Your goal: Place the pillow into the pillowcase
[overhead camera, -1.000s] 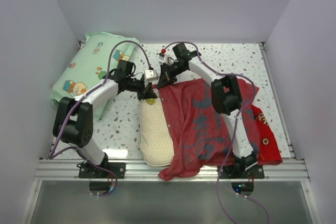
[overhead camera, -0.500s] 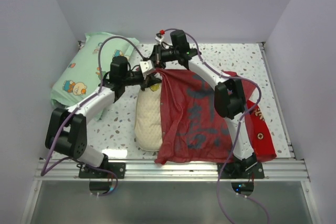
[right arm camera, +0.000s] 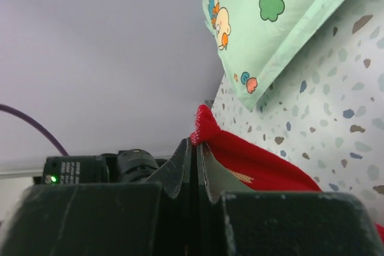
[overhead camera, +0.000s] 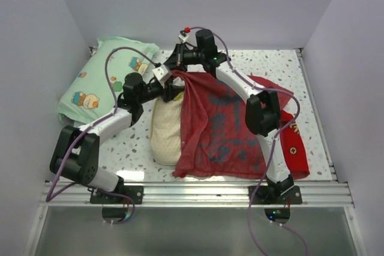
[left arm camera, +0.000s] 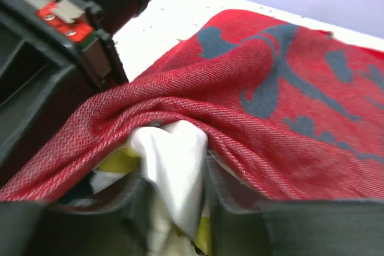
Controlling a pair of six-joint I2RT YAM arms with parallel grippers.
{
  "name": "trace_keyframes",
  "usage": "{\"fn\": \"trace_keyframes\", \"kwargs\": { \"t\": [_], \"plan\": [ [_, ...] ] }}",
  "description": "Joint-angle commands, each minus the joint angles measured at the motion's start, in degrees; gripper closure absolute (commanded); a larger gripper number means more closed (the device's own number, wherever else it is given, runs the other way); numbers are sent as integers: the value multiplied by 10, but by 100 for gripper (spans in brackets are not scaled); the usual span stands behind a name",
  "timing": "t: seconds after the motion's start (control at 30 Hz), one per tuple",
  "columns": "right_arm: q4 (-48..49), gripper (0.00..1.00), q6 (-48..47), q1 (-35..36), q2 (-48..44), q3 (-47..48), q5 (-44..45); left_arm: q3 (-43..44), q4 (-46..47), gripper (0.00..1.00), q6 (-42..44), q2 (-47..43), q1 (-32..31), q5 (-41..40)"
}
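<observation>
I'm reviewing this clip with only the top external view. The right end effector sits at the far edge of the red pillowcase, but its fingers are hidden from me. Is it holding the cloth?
Observer: Yes. The right wrist view shows the right end effector shut on an edge of the pillowcase, with a red tuft poking past the tips.
Operator: And the left one?
Observer: In the left wrist view the left end effector has its fingers parted, and the white tag of the pillow lies between them.
Operator: Is that tag inside the case?
Observer: A fold of red cloth drapes right over it. How far in it sits, I can't tell.
</observation>
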Motion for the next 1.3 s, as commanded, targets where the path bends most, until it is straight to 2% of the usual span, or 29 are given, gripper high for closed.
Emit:
{"fn": "trace_keyframes", "kwargs": {
  "t": [0.0, 0.07, 0.1, 0.2, 0.3, 0.33, 0.43, 0.47, 0.53, 0.57, 0.6, 0.67, 0.7, 0.73, 0.77, 0.8, 0.83, 0.87, 0.9, 0.97, 1.0, 1.13, 1.27],
  "plan": [
    [-2, 100, -88, 11, -62, 47, -13, 0, -103, 53, -113, -31, 30, 92],
    [-4, 100, -109, -1, -87, -7, -5, 3, -191, 44, -121, -93, 60, 134],
    [1, 100, -112, -6, -97, -25, -4, -9, -268, 38, -115, -114, 104, 142],
    [1, 100, -128, -15, -125, -57, -3, -52, -378, 24, -76, -188, 197, 179],
    [-5, 100, -140, -19, -146, -57, 0, -73, -443, 22, -14, -215, 234, 196],
    [-8, 100, -142, -19, -148, -54, 1, -75, -457, 21, 31, -214, 234, 196],
    [-20, 100, -147, -18, -161, -41, 7, -96, -451, 21, 16, -186, 234, 234],
    [-31, 100, -152, -18, -169, -41, 15, -113, -412, 16, 2, -168, 229, 271],
    [-32, 100, -157, -12, -176, -43, 22, -130, -346, 16, -76, -162, 211, 290],
    [-39, 100, -166, -8, -180, -43, 27, -144, -243, 19, -105, -163, 202, 308],
    [-39, 100, -173, 4, -186, -43, 33, -151, -188, 27, -172, -166, 165, 310],
    [-39, 100, -178, 20, -188, -34, 39, -170, -67, 43, -250, -160, 126, 292],
    [-37, 100, -176, 40, -184, -27, 43, -169, 21, 60, -279, -149, 88, 278],
    [-35, 100, -174, 52, -181, -2, 46, -163, 51, 68, -332, -133, 73, 263],
    [-35, 100, -165, 65, -176, 14, 48, -149, 125, 76, -366, -87, 63, 240],
    [-32, 100, -160, 91, -167, 30, 49, -142, 179, 86, -457, -57, 55, 234],
    [-31, 100, -155, 105, -163, 67, 53, -137, 240, 90, -510, 3, 54, 222],
    [-33, 100, -153, 118, -161, 85, 60, -122, 349, 94, -560, 31, 55, 213],
    [-32, 100, -152, 144, -159, 98, 68, -114, 395, 100, -648, 58, 56, 202],
    [-20, 100, -142, 167, -164, 106, 93, -95, 492, 100, -720, 124, 53, 160],
    [-18, 100, -142, 187, -167, 102, 103, -88, 507, 100, -757, 140, 51, 151],
    [-30, 100, -187, 223, -207, 40, 175, -83, 523, 100, -803, 184, 63, 125],
    [-3, 100, -170, 255, -214, -86, 203, -81, 563, 100, -843, 208, 63, 108]
  ]
}}
